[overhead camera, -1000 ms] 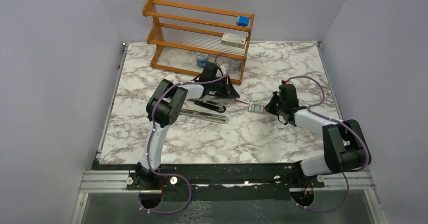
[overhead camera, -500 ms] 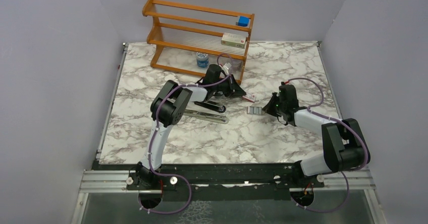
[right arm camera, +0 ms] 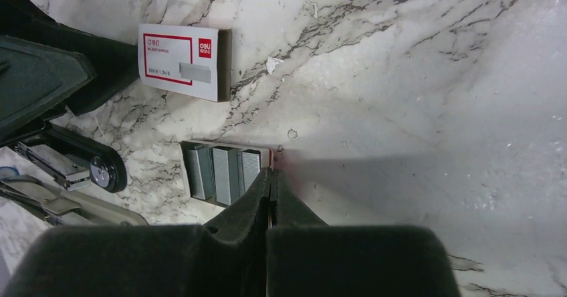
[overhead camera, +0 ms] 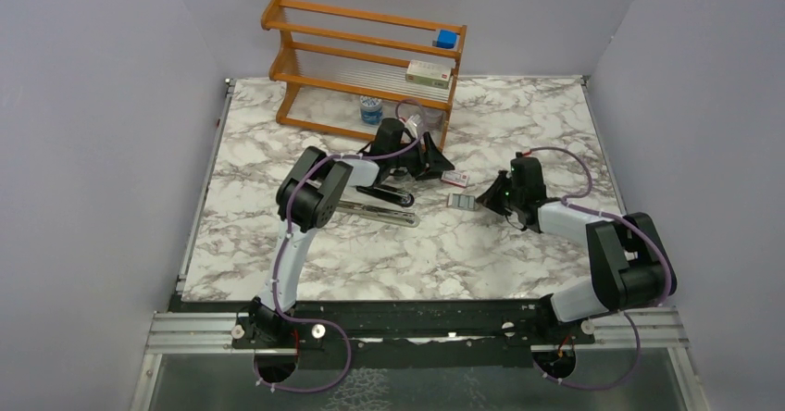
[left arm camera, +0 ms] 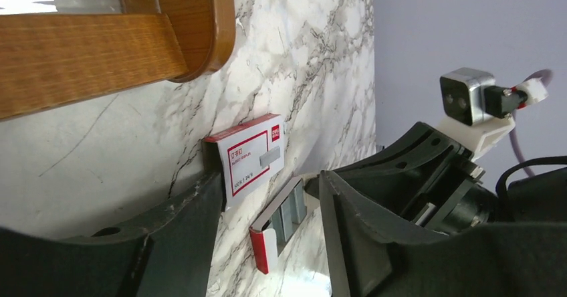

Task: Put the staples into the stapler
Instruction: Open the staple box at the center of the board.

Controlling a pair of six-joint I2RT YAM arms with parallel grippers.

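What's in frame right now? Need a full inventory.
staples: three strips, silvery grey, side by side in the tray
tray: one, red-edged card, on the table between the grippers
box sleeve: one, red and white, flat beside the tray
stapler: one, black and silver, lying open left of the tray
rack: one, orange-brown wood, back of the table
block: one, blue, rack top, right end
carton: one, pale, rack shelf, right end
jar: one, blue and white, under the rack
table: one, white marble pattern
left gripper: black, open, by the box sleeve
right gripper: black, shut, tips at the tray's edge
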